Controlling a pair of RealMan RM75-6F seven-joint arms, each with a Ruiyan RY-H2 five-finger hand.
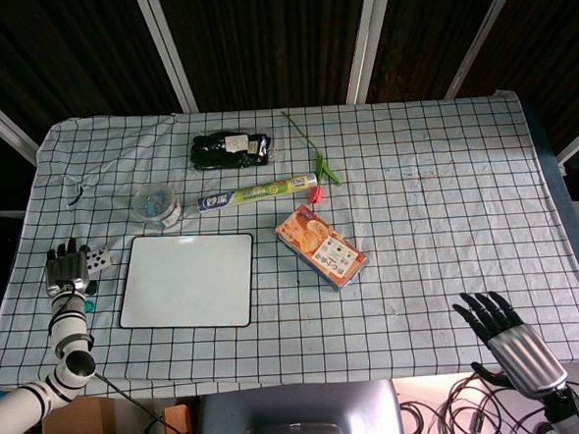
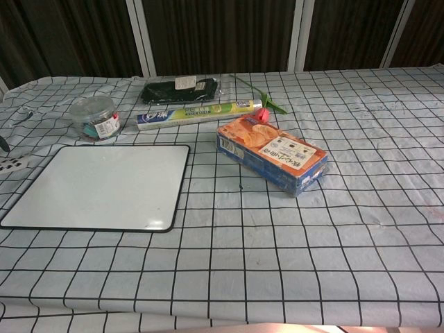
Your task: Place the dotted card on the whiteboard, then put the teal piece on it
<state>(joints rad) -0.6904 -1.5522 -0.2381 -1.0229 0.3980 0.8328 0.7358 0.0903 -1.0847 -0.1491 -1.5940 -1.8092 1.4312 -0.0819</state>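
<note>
Dark panels with pale slanted bars back a table (image 1: 447,217) draped in a white cloth ruled with black squares. Taking the whiteboard (image 1: 187,280) as the landmark, it lies flat near the table's front left, its white face bare inside a thin black rim. To the right of the whiteboard, just apart from it, an orange and blue box (image 1: 321,246) rests at a slant. Beyond the whiteboard's far edge a long green and blue roll (image 1: 257,192) lies on its side, and farther back than that sits a black packet (image 1: 230,149) with a white label. Behind the whiteboard's far left corner stands a round clear tub (image 1: 157,205) holding small coloured pieces. A red flower (image 1: 317,176) on a green stem lies by the roll's right end, behind the box. Left of the whiteboard, the left hand (image 1: 69,269) rests on the table near its left edge with its dark fingers straight and close together, lying over the dotted card (image 1: 97,258), which peeks out just beside them; whether the fingers press or pinch it I cannot tell. A speck of teal (image 1: 88,304), probably the teal piece, shows by that wrist, left of the whiteboard. Far right of the whiteboard, past the table's front edge, the right hand (image 1: 492,321) hangs with fingers spread, holding nothing.
</note>
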